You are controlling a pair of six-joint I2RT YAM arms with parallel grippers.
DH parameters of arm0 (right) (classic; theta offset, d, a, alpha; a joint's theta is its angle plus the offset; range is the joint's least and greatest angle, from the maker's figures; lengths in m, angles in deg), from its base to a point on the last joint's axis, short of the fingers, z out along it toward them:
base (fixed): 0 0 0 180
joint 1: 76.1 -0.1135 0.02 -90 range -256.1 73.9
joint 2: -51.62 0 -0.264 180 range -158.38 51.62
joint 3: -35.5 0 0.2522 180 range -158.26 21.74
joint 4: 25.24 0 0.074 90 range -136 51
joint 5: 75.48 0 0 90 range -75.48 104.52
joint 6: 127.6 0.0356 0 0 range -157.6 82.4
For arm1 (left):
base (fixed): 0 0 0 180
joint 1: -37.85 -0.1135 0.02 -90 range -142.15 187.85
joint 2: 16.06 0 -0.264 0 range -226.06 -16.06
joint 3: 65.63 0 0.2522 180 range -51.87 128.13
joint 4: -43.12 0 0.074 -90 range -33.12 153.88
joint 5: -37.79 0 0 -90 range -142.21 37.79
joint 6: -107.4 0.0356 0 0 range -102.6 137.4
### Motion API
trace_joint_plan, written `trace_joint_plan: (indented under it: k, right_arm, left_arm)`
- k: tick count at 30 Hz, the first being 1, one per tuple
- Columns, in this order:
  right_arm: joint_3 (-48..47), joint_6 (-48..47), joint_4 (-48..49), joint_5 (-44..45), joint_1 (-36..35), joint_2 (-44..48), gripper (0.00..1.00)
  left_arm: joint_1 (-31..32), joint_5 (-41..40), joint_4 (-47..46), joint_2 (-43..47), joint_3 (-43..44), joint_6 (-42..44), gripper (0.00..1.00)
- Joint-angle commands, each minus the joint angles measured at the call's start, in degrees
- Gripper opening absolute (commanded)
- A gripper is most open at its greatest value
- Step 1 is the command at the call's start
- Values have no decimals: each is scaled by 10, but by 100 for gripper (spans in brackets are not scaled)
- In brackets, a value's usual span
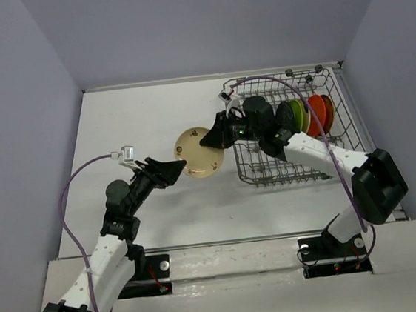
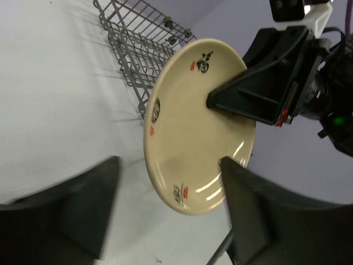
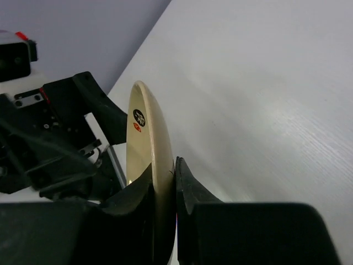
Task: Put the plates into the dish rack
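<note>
Cream round plate [image 1: 199, 153] with small dark and red marks sits between two black robot arms over the white desk [image 1: 137, 119], just left of the grey wire dish rack [image 1: 269, 172]. The right claw [image 3: 164, 171] is pinched tight on the plate's rim on the rack side, one finger on each face. Opposite it, the left claw [image 1: 180, 164] stands spread open at the plate's other edge, its fingers to either side and not gripping. The right arm reaches across the rack's middle. Inside the rack, towards its far right side, a black plate [image 1: 286, 118], a lime green plate [image 1: 298, 115], an orange plate [image 1: 317, 115] and a brown plate [image 1: 328, 112] stand on edge in a close row between the tines.
</note>
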Motion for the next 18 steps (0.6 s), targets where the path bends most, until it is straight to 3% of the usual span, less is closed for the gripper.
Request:
trace_joint_plan:
  k: [1, 4, 6, 8, 12, 15, 18]
  right_arm:
    - [-57, -53, -62, 134, 17, 75, 7]
    - [-65, -115, -139, 291, 57, 120, 7]
    - [-67, -172, -176, 447, 78, 140, 7]
    - [-65, -217, -197, 540, 102, 143, 7]
    - [-57, -269, -200, 630, 126, 135, 7]
    - [-61, -291, -200, 651, 140, 110, 7]
    - [-73, -306, -202, 657, 141, 74, 7]
  left_arm:
    - [12, 36, 34, 32, 53, 32, 99]
    - [28, 59, 93, 41, 117, 57, 99]
    - [36, 61, 159, 42, 154, 106, 99]
    - [43, 59, 238, 39, 218, 175, 99]
    - [55, 19, 347, 32, 308, 299, 99]
    - [70, -78, 341, 42, 286, 324, 99]
    - [69, -97, 369, 33, 282, 335, 99]
